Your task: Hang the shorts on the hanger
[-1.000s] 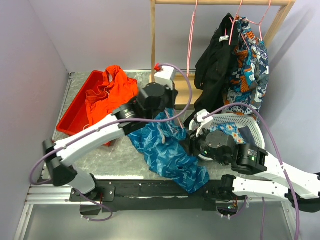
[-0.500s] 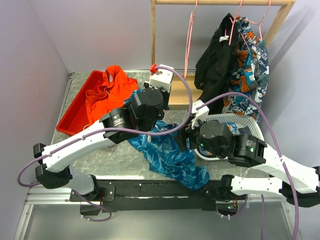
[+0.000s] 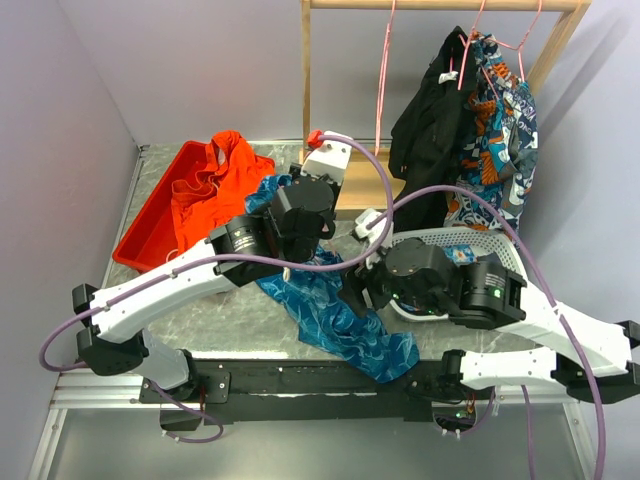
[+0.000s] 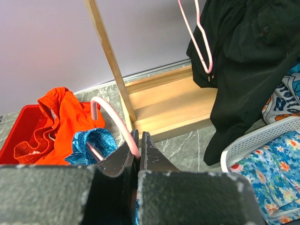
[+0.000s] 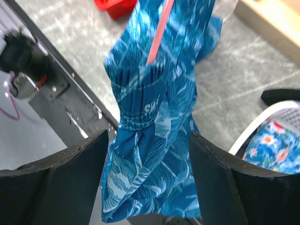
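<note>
A light wooden rack (image 3: 305, 80) of square posts stood at the back of a grey, marble-patterned table (image 3: 225, 320). In front of the rack's base, the left gripper (image 4: 139, 137) had its dark fingers pressed narrowly together on the smooth pink wire of the hanger (image 4: 115, 117), whose curved hook rose just above the fingertips. The shorts (image 3: 335, 315), thin teal fabric with a paler leafy print, draped from that hanger in crumpled folds down to the table's near edge, in front of the rack. Seen from the right wrist, the pink rod ran into the gathered, ribbed waistband. The right gripper (image 5: 147, 140) sat spread wide with a finger on either side of the hanging cloth; whether either finger touched it could not be told. Left of the rack, a soft orange garment (image 3: 215, 185) lay heaped in a red plastic bin (image 3: 145, 225). Right of the rack's base sat a white slotted basket (image 4: 262, 137) holding floral cloth (image 4: 262, 173). A limp black garment (image 3: 430, 130) and a bare pink spare hanger (image 3: 380, 80) hung from the rack's rail.
</note>
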Robot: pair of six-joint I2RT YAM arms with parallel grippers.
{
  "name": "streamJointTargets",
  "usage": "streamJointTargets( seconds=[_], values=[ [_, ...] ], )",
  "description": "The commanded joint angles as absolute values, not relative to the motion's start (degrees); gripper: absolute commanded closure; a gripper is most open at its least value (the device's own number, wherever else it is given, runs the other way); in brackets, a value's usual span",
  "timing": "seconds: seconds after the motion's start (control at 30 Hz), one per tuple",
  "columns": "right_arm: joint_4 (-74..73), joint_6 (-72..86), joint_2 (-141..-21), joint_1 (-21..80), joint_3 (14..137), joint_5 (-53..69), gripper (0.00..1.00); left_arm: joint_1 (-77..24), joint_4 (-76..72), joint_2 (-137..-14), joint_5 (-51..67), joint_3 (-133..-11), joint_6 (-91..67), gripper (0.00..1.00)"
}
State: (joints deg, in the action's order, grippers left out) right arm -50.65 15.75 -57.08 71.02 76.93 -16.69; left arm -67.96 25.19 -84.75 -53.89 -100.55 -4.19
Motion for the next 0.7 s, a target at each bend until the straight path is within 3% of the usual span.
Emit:
streamJointTargets(
  seconds=[0.0, 0.17, 0.27, 0.3, 0.37, 0.47, 0.53, 0.6, 0.67],
  values=[
    [-53.8, 17.7, -58.3, 71.4, 77.1, -14.9, 0.26, -68.2, 22.2, -83.7, -55.0, -102.0, -2.7, 0.99],
    [-52.6, 22.9, -58.2, 71.4, 73.0, -16.0, 0.43, -68.2, 23.1, -84.4, -54.0, -103.3, -4.5, 0.99],
    [-49.9, 24.3, -57.0, 71.3, 70.3, -18.5, 0.6, -68.2, 23.3, -84.0, -52.0, -102.8, -6.0, 0.99],
    [-49.1, 24.6, -56.5, 71.3, 69.2, -18.7, 0.79, -68.2, 23.6, -84.0, -51.1, -102.8, -6.4, 0.99],
    [-47.9, 25.1, -56.7, 71.2, 68.3, -19.3, 1.0, -68.2, 24.2, -84.2, -50.2, -103.6, -8.1, 0.99],
    [-46.2, 26.6, -55.3, 71.2, 66.4, -23.0, 1.0, -68.2, 24.6, -83.9, -47.7, -104.6, -9.9, 0.98],
    [-43.1, 27.1, -53.1, 71.2, 64.1, -24.3, 1.0, -68.1, 24.2, -83.8, -46.0, -104.8, -10.6, 0.86],
    [-41.7, 27.9, -49.9, 71.2, 62.4, -26.0, 1.0, -68.1, 24.2, -83.8, -45.1, -105.1, -11.0, 0.61],
    [-40.3, 28.4, -47.4, 71.2, 61.4, -27.3, 1.0, -68.0, 24.3, -84.3, -43.8, -105.6, -11.2, 0.53]
  ],
)
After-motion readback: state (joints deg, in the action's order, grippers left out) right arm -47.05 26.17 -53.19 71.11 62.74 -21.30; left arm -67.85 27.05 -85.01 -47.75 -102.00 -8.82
